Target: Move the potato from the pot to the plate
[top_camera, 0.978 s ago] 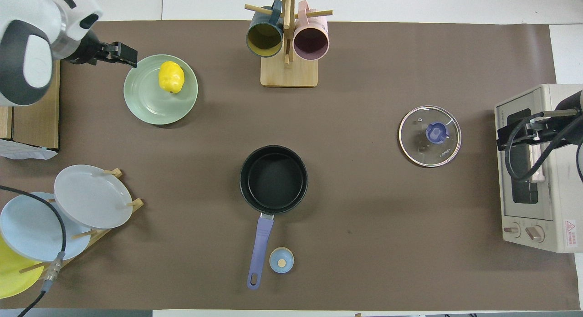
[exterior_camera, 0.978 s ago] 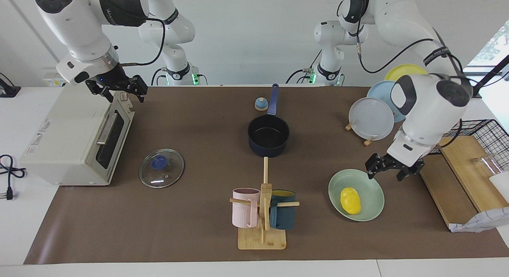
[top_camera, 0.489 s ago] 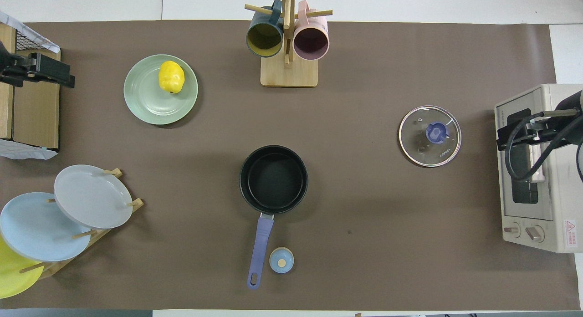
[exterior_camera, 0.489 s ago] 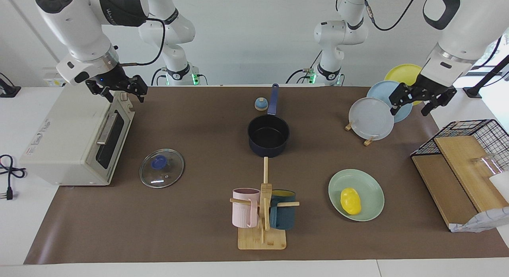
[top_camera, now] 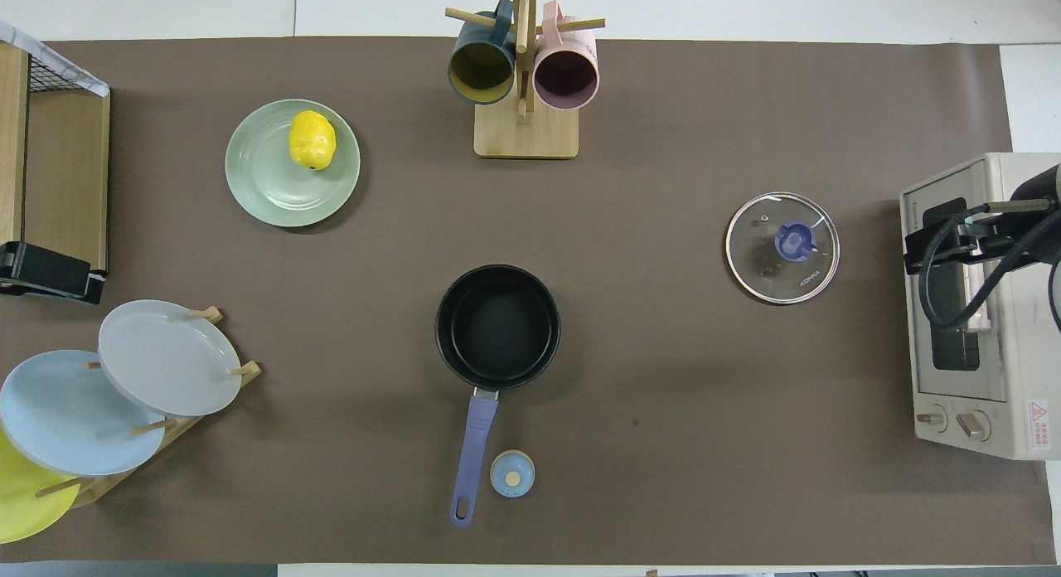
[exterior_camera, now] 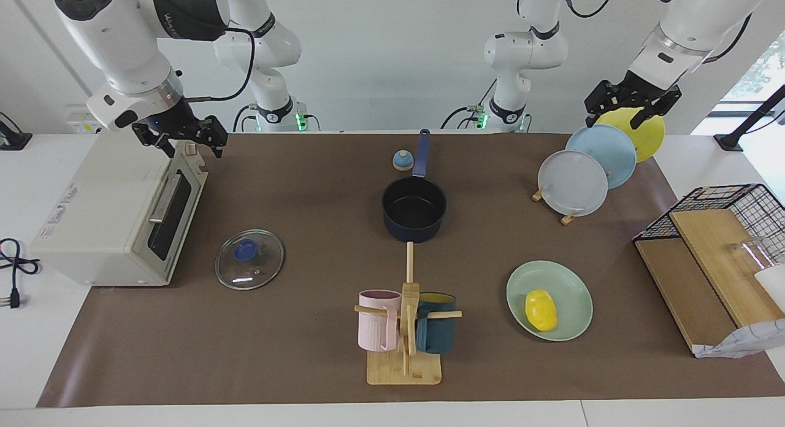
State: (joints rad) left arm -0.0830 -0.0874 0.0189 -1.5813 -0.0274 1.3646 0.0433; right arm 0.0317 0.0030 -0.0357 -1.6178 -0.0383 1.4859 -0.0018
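Note:
The yellow potato (exterior_camera: 540,310) lies on the mint-green plate (exterior_camera: 570,290), toward the left arm's end of the table; it also shows in the overhead view (top_camera: 312,140) on the plate (top_camera: 278,187). The navy pot (exterior_camera: 414,209) stands empty at the table's middle, its handle pointing toward the robots; the overhead view shows the pot (top_camera: 497,327) too. My left gripper (exterior_camera: 622,113) is open and empty, raised over the plate rack, well apart from the potato. My right gripper (exterior_camera: 189,143) is open and waits over the toaster oven.
A rack (exterior_camera: 567,217) holds grey-white, light blue and yellow plates. A glass lid (exterior_camera: 249,259) lies beside the toaster oven (exterior_camera: 116,212). A mug tree (exterior_camera: 405,329) holds pink and teal mugs. A wire basket with boards (exterior_camera: 717,249) and a small bell (exterior_camera: 402,161) also stand here.
My left gripper has risen from beside the green plate and drawn back toward the robots, to over the plate rack. The potato stays on the plate. The right arm has not moved.

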